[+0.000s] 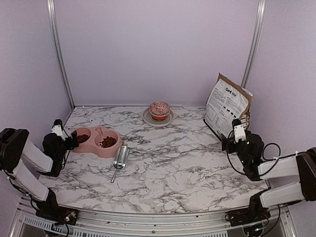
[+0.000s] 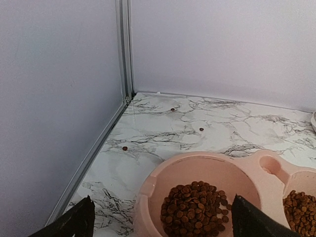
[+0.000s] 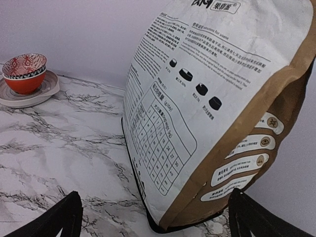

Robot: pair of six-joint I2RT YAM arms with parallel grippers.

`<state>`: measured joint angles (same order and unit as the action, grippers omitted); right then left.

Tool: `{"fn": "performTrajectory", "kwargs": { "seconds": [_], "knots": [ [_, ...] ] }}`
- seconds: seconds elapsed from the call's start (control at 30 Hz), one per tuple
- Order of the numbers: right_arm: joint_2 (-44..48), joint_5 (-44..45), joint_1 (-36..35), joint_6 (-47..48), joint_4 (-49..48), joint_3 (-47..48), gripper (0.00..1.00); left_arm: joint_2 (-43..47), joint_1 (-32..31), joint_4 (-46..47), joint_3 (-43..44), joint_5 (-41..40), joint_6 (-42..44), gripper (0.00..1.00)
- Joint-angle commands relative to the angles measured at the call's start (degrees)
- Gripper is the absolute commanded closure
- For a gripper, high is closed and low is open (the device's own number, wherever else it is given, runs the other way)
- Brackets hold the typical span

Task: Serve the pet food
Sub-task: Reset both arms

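The pet food is dark reddish-brown kibble lying in both wells of a pink double bowl [image 1: 94,147]: one heap [image 1: 82,138] in the left well, another [image 1: 107,142] in the right. My left gripper [image 1: 69,140] is open right at the bowl's left end. In the left wrist view its black fingertips [image 2: 74,223] stand wide on either side of the left well's kibble [image 2: 195,207], with nothing held. A metal scoop [image 1: 120,159] lies on the table just right of the bowl. My right gripper [image 1: 232,142] is open in front of the paper bag [image 1: 226,104], straddling the bag's base [image 3: 197,98].
An orange-red bowl with a red-and-white patterned inside sits on a small plate [image 1: 169,120] at the back centre. A few stray pellets [image 2: 125,148] lie on the marble near the left wall. Purple walls with metal corner posts [image 1: 58,54] close in the table.
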<state>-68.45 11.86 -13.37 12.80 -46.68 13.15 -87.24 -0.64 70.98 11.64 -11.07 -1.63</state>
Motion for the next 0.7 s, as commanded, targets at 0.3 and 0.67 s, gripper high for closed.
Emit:
{"fn": "performTrajectory", "kwargs": {
  "seconds": [0.3,0.67],
  "knots": [
    [-10.95,2.27,2.15,2.50,-24.23,-3.65,0.00,-0.30,0.14,1.56,1.89,-0.83,-0.92,0.01],
    [-19.16,-2.27,6.72,-2.18,-36.99,-4.80,0.00,-0.25,0.14,1.52,1.97,-0.78,-0.96,0.01]
  ]
}}
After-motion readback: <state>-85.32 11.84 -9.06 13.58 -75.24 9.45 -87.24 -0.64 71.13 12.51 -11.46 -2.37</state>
